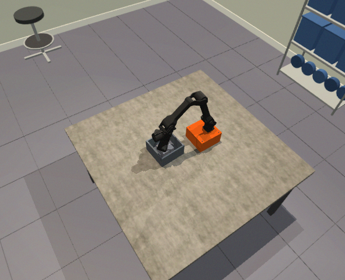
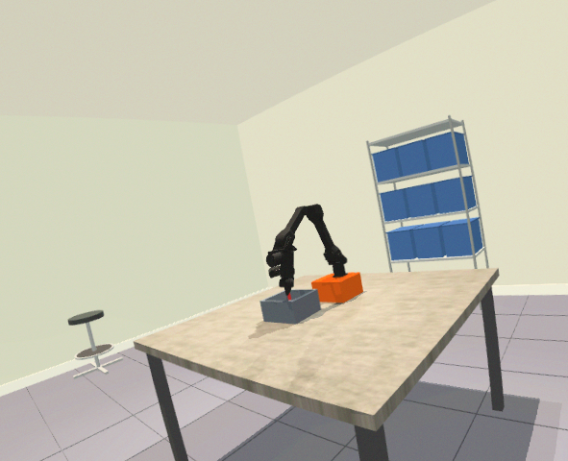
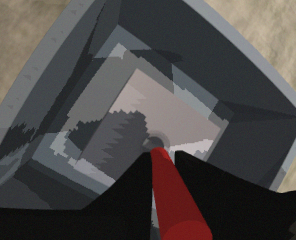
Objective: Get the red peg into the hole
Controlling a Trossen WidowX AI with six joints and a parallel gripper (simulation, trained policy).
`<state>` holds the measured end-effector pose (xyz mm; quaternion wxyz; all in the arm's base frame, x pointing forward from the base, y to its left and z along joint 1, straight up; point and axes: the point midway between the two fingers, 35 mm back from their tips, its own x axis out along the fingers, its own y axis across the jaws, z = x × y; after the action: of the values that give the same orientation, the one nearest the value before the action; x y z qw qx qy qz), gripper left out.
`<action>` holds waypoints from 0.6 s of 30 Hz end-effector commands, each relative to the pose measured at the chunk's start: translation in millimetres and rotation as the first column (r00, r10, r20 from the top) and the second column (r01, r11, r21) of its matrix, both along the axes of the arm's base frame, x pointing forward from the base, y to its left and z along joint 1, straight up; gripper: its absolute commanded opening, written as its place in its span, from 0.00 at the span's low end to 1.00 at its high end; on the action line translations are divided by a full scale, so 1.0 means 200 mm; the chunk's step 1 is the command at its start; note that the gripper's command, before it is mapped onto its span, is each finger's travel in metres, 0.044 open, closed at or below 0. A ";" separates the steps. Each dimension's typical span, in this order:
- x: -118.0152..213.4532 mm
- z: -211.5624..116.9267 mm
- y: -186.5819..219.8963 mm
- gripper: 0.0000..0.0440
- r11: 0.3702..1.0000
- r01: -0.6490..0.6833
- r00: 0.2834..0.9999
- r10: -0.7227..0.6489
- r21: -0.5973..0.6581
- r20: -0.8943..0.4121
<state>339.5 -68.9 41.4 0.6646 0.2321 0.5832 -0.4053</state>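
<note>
The red peg point(image 2: 289, 297) point(image 3: 180, 205) is held between the fingers of my gripper point(image 2: 288, 292) point(image 3: 162, 159), which is shut on it. The grey open box point(image 1: 174, 156) point(image 2: 279, 311) point(image 3: 188, 30) stands on the table, and my gripper is over it. In the exterior view the peg shows at the box's rim, and its lower part is hidden by the front wall. The pale plate point(image 3: 188, 110) lies at the box's bottom. In the wrist view the peg's far end overlaps the lower edge of the plate's round hole point(image 3: 152, 143); its height above the hole cannot be told.
The orange block point(image 1: 196, 137) point(image 2: 330, 290) under the arm's base stands close beside the box. The box's walls rise around the plate on all sides. The tabletop point(image 1: 196, 195) point(image 2: 323, 357) extends around both. A stool and a shelf with blue bins stand away from the table.
</note>
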 end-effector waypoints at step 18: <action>0.26 -0.09 -0.07 0.98 0.984 -0.070 0.997 0.066 0.161 0.032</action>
<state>372.1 -85.8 19.9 0.6511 0.2542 0.6239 -0.3494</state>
